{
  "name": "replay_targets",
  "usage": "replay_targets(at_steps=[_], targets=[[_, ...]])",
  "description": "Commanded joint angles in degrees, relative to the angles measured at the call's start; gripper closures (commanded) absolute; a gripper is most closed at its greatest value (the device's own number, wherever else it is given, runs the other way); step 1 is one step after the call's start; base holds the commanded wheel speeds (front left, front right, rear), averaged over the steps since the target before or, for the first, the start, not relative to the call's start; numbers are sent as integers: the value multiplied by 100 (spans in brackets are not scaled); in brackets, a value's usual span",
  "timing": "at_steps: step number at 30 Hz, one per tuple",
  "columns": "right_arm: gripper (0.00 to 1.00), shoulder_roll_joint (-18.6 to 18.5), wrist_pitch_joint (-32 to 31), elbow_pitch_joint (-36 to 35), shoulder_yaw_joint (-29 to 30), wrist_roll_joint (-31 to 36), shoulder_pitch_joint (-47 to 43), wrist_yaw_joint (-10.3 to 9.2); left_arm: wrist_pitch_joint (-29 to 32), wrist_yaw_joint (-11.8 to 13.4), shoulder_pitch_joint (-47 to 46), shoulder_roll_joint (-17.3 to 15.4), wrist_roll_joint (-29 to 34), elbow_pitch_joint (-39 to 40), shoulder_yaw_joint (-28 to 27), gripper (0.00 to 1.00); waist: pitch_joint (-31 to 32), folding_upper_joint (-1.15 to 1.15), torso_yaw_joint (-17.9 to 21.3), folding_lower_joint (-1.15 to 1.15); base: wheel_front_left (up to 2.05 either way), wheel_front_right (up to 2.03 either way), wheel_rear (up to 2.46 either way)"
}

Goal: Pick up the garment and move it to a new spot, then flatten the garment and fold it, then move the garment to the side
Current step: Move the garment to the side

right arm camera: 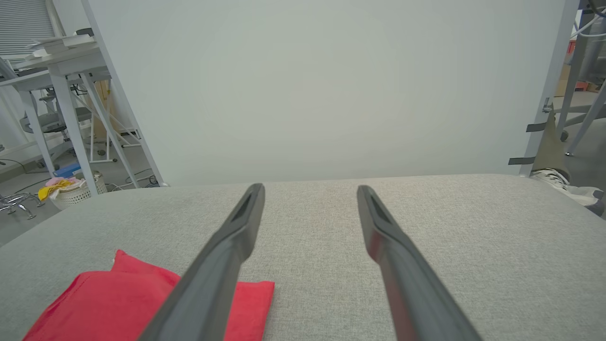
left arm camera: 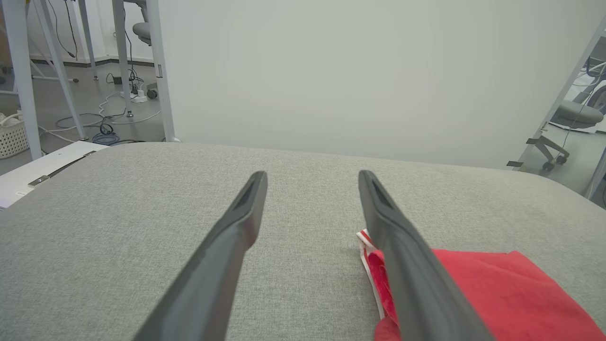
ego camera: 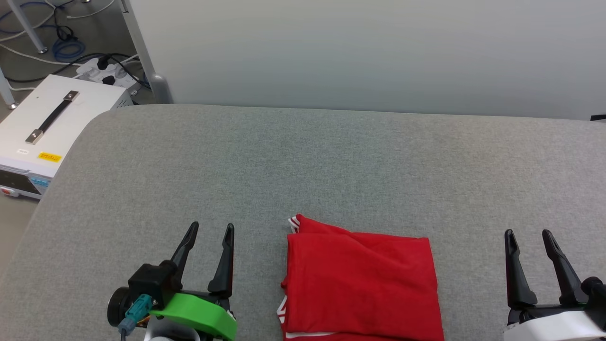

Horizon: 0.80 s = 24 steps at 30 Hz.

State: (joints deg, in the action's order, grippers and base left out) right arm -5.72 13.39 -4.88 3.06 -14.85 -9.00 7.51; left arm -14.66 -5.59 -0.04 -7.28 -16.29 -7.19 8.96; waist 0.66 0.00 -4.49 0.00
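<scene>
Folded red T-shirt [ego camera: 360, 284] looks light and floppy — I'd pinch every layer at one edge. Flanking it, left gripper [ego camera: 211, 227] and right gripper [ego camera: 528, 233] both gape, empty.

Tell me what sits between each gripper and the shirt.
Nothing visible does. Bare grey surface lies between the left gripper and the shirt, and between the right gripper and the shirt. Both grippers are open and clear of the cloth.

No legible text; yellow label [ego camera: 49, 157] on white case [ego camera: 90, 102] unreadable
</scene>
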Motion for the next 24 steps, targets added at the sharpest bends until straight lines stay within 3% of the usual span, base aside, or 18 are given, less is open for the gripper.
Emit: replay_targets(at_steps=[1,15,19,24], targets=[[0,-7,29,24,-10,13,-30,-2,-33,-42,86,46,59,-21,-32,0,-3,0,-10,0,0,0,0],[0,-60,-242,145,-104,-76,-24,-2,-34,-166,11,178,253,-140,-81,0,-89,0,-64,0,0,0,0],[0,-252,-1136,226,-454,-231,65,-2,-34,-177,-61,171,292,-172,-40,0,-197,0,-78,0,0,0,0],[0,-472,-2829,292,-920,-576,351,-2,-34,-184,-144,170,312,-213,-19,0,-351,0,-121,0,0,0,0]])
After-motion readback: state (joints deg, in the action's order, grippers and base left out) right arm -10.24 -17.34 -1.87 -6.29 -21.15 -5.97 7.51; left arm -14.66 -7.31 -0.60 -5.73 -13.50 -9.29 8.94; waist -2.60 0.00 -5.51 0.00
